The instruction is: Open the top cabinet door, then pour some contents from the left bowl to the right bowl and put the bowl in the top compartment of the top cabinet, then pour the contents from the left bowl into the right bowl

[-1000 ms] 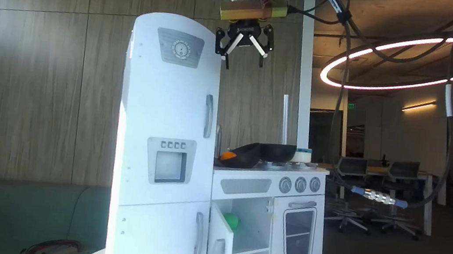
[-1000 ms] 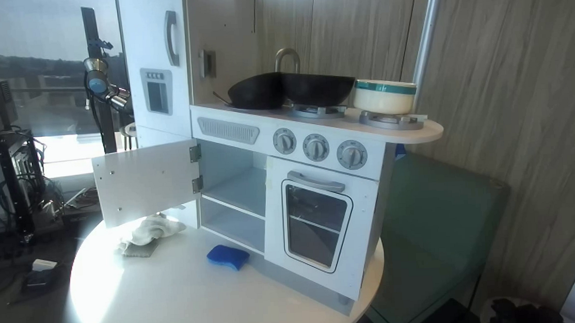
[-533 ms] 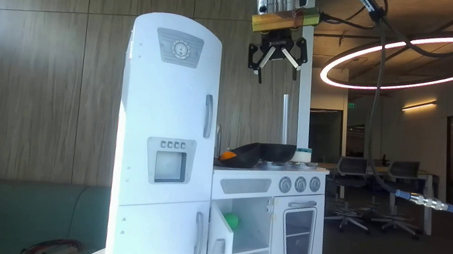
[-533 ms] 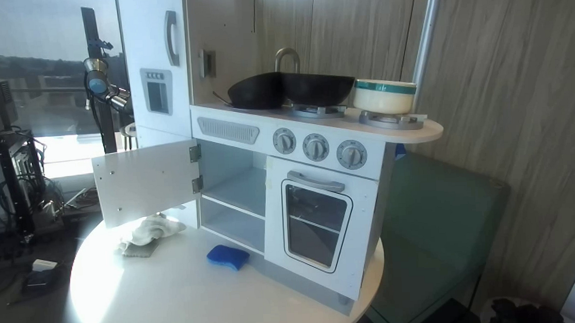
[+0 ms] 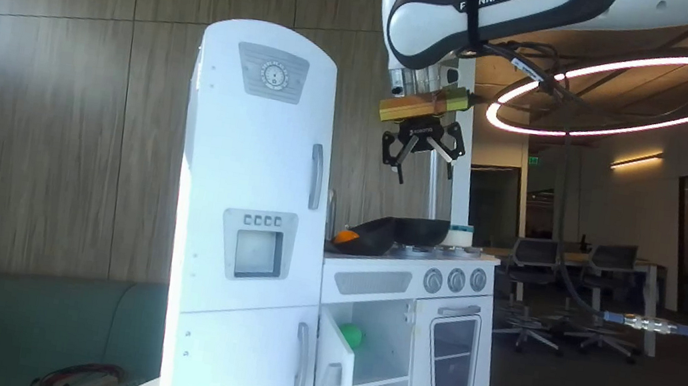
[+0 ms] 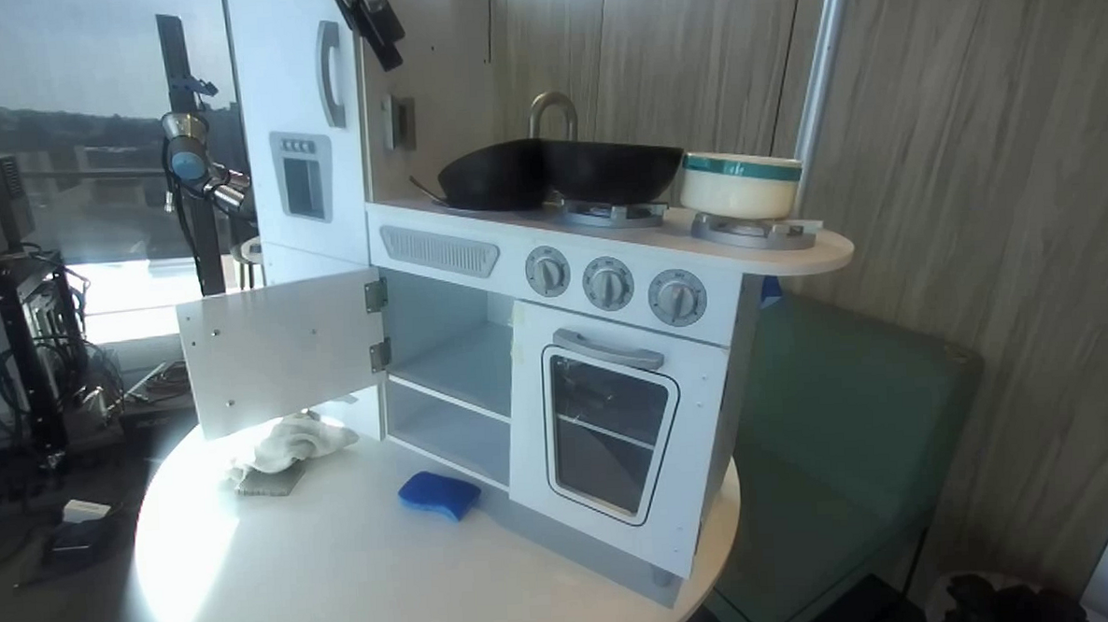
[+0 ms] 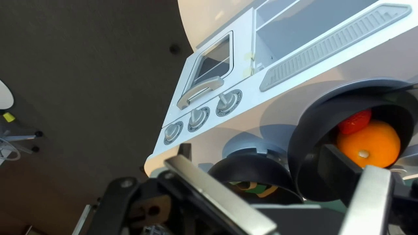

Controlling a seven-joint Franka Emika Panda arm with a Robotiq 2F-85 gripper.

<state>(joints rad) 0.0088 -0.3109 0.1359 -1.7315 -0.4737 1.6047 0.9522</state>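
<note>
The tall white top cabinet [image 6: 455, 82] stands beside the low stove unit. Its top cabinet door [image 5: 254, 160], with oval emblem and grey handle, is shut, so the top compartment is hidden. My gripper [image 5: 425, 177] is open and empty above the stove top, right of the door; in the wrist view its fingers [image 7: 261, 156] are spread. Below are two black bowl-shaped pans. The left pan [image 5: 370, 234] is tilted and holds an orange [image 7: 369, 143] and a red piece [image 7: 355, 122]. The right pan [image 7: 254, 168] holds green and tan pieces. No small reddish-brown right bowl shows.
A cream pot [image 6: 743, 195] with a teal band stands on the end burner. A lower door [image 6: 285, 351] of the stove unit hangs open; a green ball [image 5: 351, 335] shows behind it. A faucet [image 6: 554, 105] rises behind the pans. A blue sponge [image 6: 439, 495] and white cloth [image 6: 298, 439] lie on the table.
My gripper has moved right, away from the tall cabinet, then down toward the pans, staying open. It now shows at the top of an exterior view where it was absent.
</note>
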